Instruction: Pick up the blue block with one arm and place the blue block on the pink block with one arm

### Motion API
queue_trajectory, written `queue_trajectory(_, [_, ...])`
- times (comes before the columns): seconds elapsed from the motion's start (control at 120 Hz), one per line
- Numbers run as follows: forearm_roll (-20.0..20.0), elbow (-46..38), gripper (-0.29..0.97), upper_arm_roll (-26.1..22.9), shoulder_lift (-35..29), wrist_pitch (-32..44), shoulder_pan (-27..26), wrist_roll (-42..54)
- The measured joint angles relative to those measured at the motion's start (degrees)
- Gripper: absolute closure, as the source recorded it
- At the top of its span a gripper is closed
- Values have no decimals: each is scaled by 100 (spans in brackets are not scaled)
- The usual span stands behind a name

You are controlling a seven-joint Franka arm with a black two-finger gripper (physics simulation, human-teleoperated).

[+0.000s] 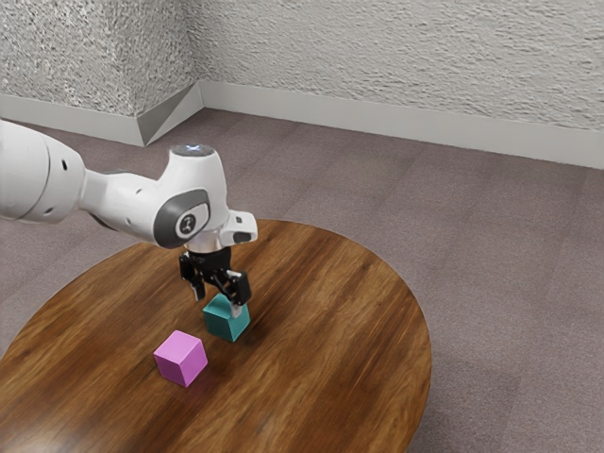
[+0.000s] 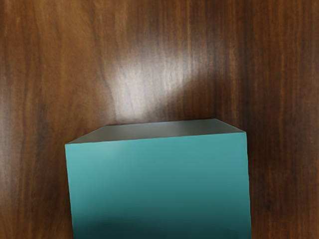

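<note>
Blue block (image 1: 226, 318) was plain teal (one face shaded greyer in wrist view). Pink block (image 1: 180, 358) was plain magenta. Tabletop (image 1: 330, 311) showed dark brown streaky wood grain, pale glare patch. Arm (image 1: 123, 203) was white, grey joint cap; hand (image 1: 222, 297) black. Floor (image 1: 472, 208) was dull grey-brown; wall (image 1: 377, 47) off-white, rough speckle.

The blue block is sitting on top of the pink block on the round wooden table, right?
No. The blue block is not on top of the pink block; it stands beside it, apart from it, on the round wooden table. The exterior view shows this.
</note>
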Motion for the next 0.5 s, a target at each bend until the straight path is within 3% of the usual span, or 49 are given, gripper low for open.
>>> queue_trajectory(0.5, [-22,392,0,9,528,3,63,73])
